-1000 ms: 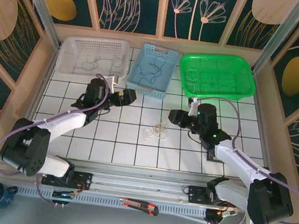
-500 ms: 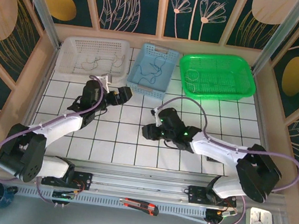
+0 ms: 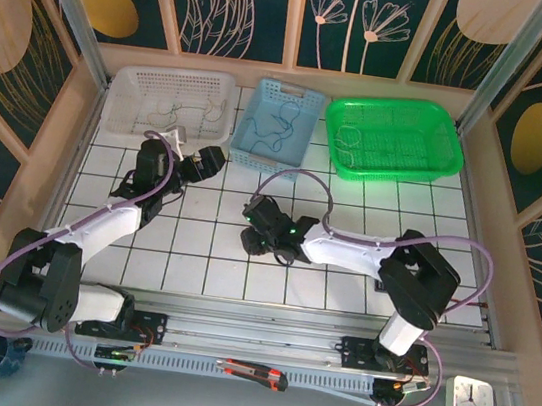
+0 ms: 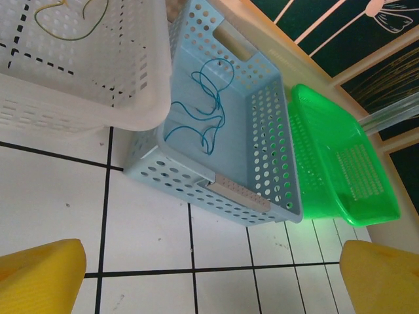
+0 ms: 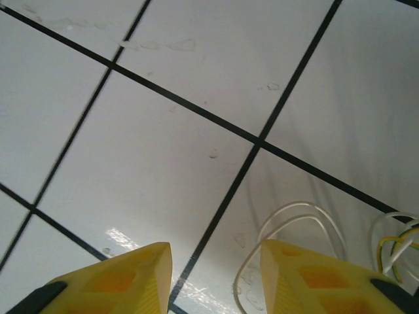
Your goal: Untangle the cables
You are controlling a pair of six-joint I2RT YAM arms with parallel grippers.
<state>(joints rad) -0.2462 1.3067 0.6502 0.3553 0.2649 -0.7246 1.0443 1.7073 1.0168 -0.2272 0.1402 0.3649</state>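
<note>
**Right wrist view: jaws sit beside most of the cable, not around it**

The right gripper (image 5: 215,254) hangs low over the white tiled table (image 5: 163,131), its yellow fingers partly apart with bare tile, a black grout line and a strand of white cable between them. The thin white cable loops (image 5: 298,219) lie mostly off to one side, running up against and under the finger nearer to them. A yellow-and-green wire (image 5: 400,243) curls at the frame's edge beyond that.

The likely failure is a close that catches nothing, because the loops are mostly outside the gap. A sideways correction could instead shove the strands along the tile or pin them under a finger. A blind pinch may also take two strands at once and drag the knot tighter.

In the top external view the right arm's own wrist covers the tangle at the middle of the table, so the overlaps cannot be read there.

The left gripper (image 4: 213,258) is spread fully wide and empty, well apart from the tangle. It faces a pale blue perforated plastic basket (image 4: 196,180) with a thin blue wire (image 4: 204,108) lying inside. Next to that are a white perforated plastic basket (image 4: 78,98) with a yellowish wire (image 4: 69,37) and a bright green plastic basket (image 4: 340,170).
</note>
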